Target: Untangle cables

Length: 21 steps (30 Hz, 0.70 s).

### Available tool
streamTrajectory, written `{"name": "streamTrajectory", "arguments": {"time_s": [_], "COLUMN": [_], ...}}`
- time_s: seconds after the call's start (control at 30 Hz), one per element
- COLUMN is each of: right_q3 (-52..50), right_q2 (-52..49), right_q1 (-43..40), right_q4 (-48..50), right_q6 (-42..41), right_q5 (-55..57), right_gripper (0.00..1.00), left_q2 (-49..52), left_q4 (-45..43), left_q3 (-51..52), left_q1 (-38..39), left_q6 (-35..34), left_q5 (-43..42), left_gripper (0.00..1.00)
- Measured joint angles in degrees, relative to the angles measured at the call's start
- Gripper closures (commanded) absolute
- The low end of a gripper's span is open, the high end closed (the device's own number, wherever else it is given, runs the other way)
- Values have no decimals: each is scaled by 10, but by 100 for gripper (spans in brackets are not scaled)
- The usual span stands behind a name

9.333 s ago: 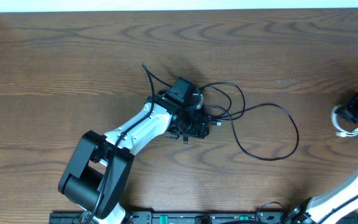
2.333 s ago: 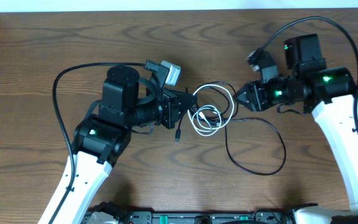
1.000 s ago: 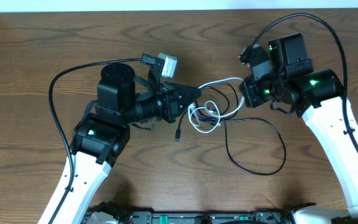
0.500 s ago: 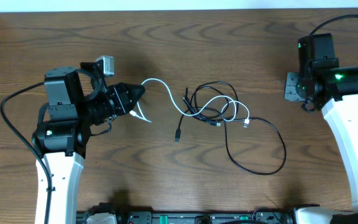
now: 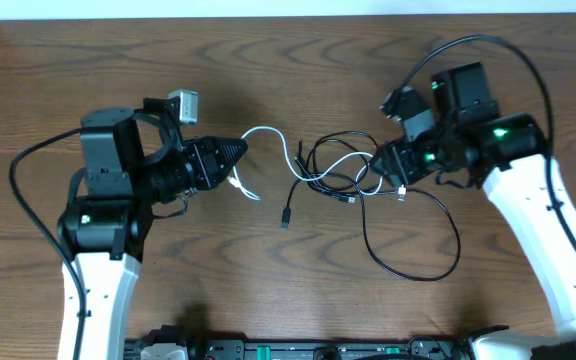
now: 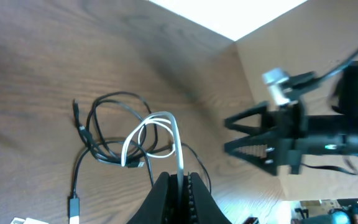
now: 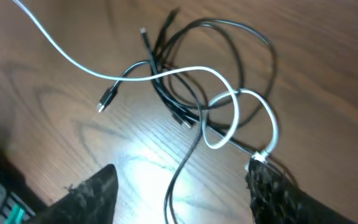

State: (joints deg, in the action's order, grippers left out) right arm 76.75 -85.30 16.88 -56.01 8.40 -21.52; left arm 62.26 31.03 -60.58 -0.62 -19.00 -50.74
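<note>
Our left gripper (image 5: 240, 152) is pinched tight on one end of the white cable (image 5: 268, 129). From there the cable arcs over the wooden table (image 5: 268, 60) into the knot mid-table, where it's looped through the black cable (image 5: 365, 225). Our right gripper (image 5: 378, 160) hovers at the knot's right edge, jaws spread apart, nothing between them.

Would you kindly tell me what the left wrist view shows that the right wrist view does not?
Left wrist only: the left gripper shut on the white cable, with the open right gripper facing it. Right wrist only: a white plug lying close beside the right gripper. Both: the white cable looped through the black cable.
</note>
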Motion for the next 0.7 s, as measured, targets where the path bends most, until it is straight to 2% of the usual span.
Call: {"name": "streamTrajectory", "arguments": {"time_s": [0.13,0.33,0.47,0.57,0.63,0.67,0.7], "right_q3": [-16,-20,-20,-20,-20,-20,-20], "right_q2": [-31,-40,-41,-43,-45,-49,-51], "right_q1": [41,105,143,161,166,169,169], "right_q4": [48,138,183,200,206,211,211], "right_q6": [32,67,84,90,91,93,93], "right_q5": [-40,-61,-66,-69,-70,-71,-71], "right_gripper": [21,16,13,23,33,42,45], "left_q2": [-39,-94,-104,-104,-104,-104,-104], "left_q4": [-8,-32,-83,-110,-121,-126,-135], "left_q3": [0,0,0,0,0,0,0], "left_q1": [0,0,0,0,0,0,0], "left_q6": [0,-10,-45,-72,-83,-94,-98], "left_q5": [-2,-8,-49,-75,-89,-95,-106], "left_gripper": [93,93,93,93,93,92,93]}}
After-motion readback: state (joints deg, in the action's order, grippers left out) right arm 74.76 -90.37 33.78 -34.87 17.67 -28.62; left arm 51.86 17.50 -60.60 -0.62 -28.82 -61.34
